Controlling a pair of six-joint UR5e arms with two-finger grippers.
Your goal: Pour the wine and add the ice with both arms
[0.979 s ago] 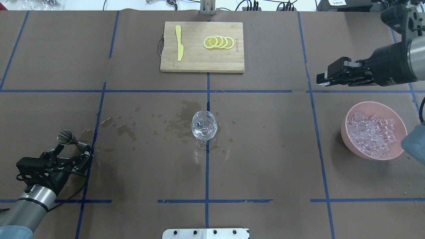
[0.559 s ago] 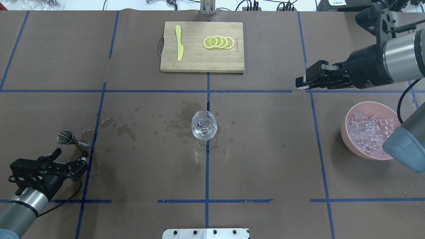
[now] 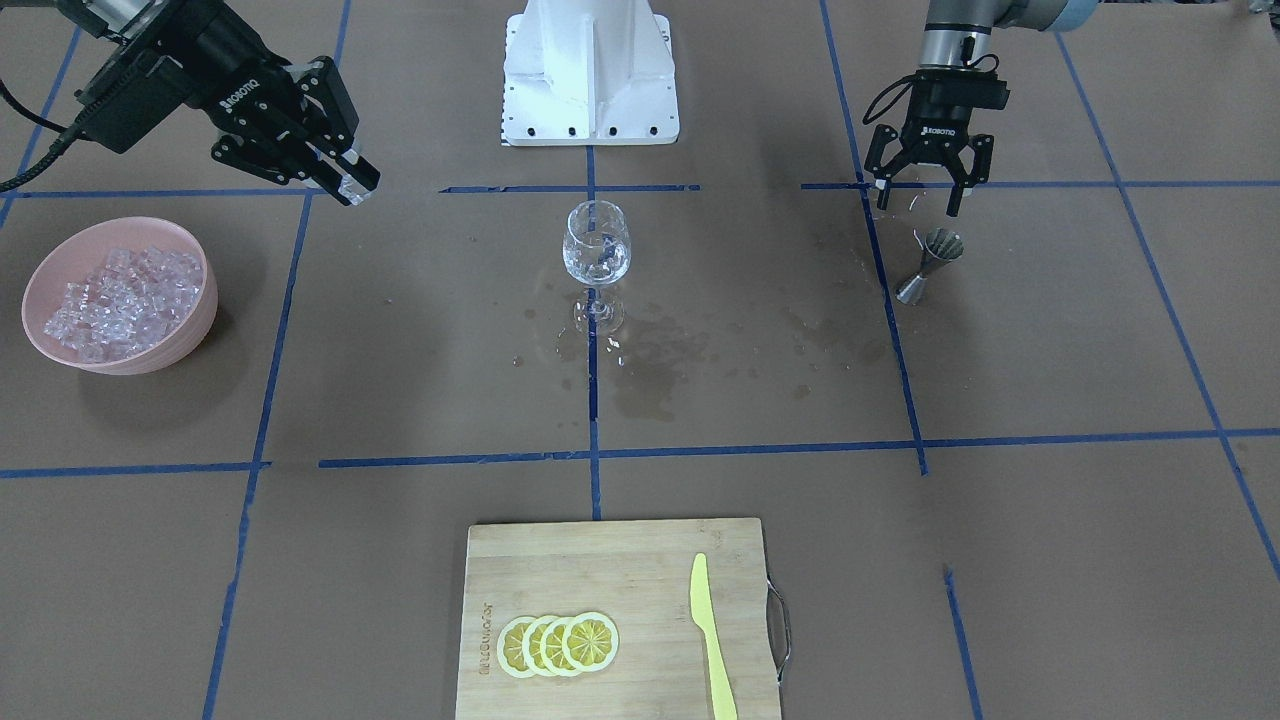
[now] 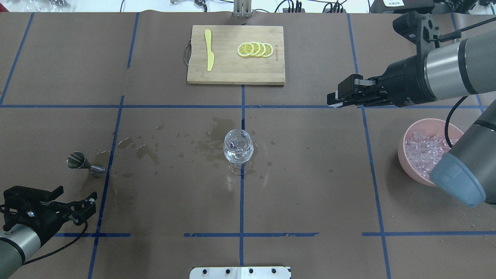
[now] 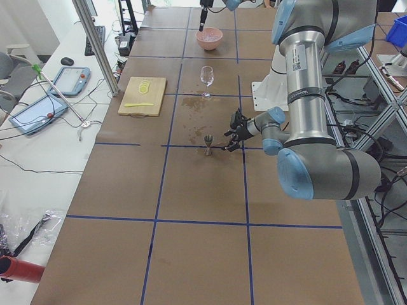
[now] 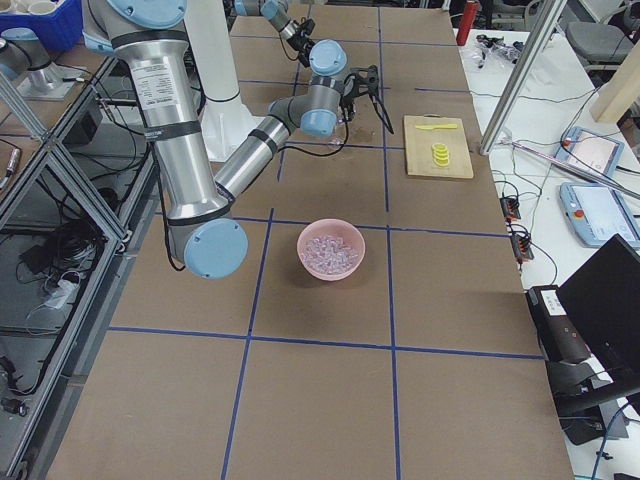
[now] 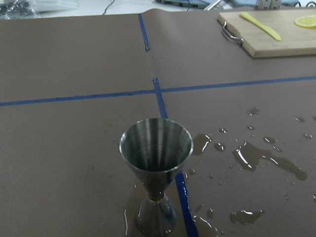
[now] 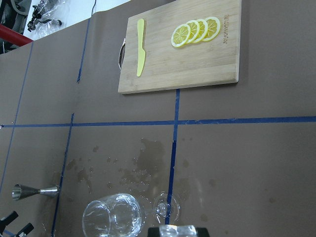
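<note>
A clear stemmed wine glass (image 4: 238, 149) stands mid-table among wet stains; it also shows in the front view (image 3: 596, 250). I cannot tell the wine from glints inside it. My right gripper (image 4: 334, 100) is shut on one ice cube (image 3: 350, 184) and hangs above the table to the right of and beyond the glass; the cube shows between the fingertips in the right wrist view (image 8: 177, 231). The ice (image 4: 424, 153) is heaped in a pink bowl (image 4: 422, 123). My left gripper (image 4: 83, 207) is open and empty, just on the near side of a steel jigger (image 4: 83, 162), which stands upright (image 7: 155, 168).
A wooden cutting board (image 4: 228, 69) with lemon slices (image 4: 255, 49) and a yellow knife (image 4: 209, 50) lies at the far middle. The right arm's elbow (image 4: 461, 182) hangs over the bowl's near side. The white base block (image 3: 590, 70) sits at the robot's edge.
My left gripper has drawn back from the jigger, which stays standing on the table. My right gripper has moved left towards the glass, still shut on the ice cube.
</note>
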